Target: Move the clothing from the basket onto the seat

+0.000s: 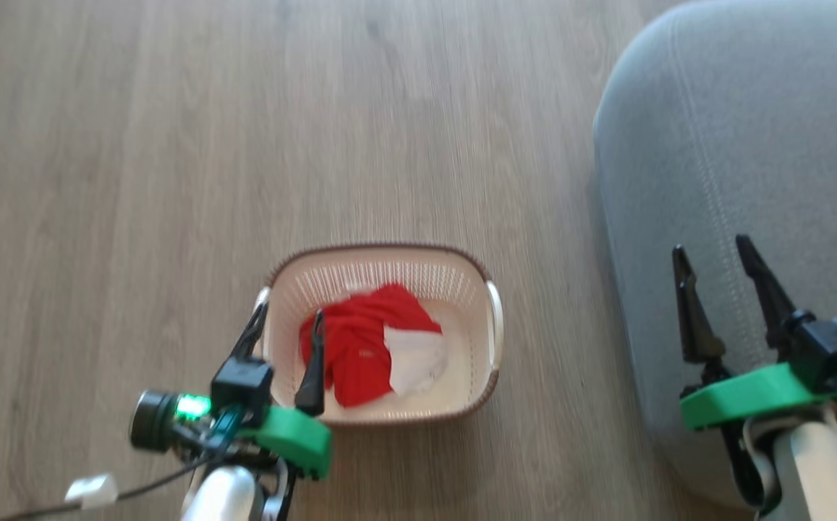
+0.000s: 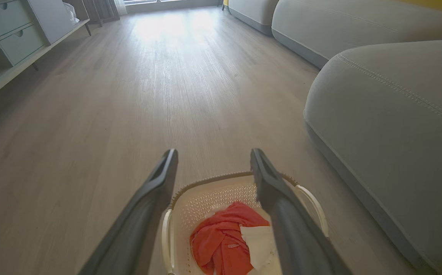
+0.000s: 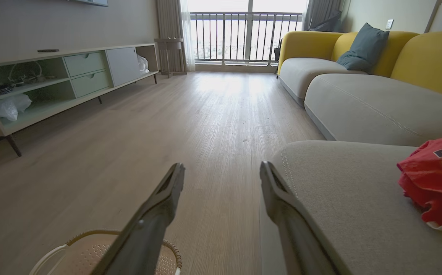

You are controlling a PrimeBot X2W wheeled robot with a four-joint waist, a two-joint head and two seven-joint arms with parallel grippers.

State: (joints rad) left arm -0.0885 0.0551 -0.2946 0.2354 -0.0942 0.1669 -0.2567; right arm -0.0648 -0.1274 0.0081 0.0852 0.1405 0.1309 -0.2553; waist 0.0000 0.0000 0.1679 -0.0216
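Left end effector (image 1: pixel 291 312) spread, empty, at basket (image 1: pixel 382 250) rim, red clothing (image 1: pixel 360 340) just beside, right end effector (image 1: pixel 711 250) spread at seat (image 1: pixel 715 108) edge

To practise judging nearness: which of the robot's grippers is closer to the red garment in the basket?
Left. The left gripper hovers at the basket's left side, jaws open above the red garment. The right gripper is off over the grey seat, clear of the basket.

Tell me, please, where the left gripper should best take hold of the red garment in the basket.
Probably the bunched red middle of the crumpled garment, taken from straight above: the walls of the basket close off every side, and the open left gripper hangs over its left edge.
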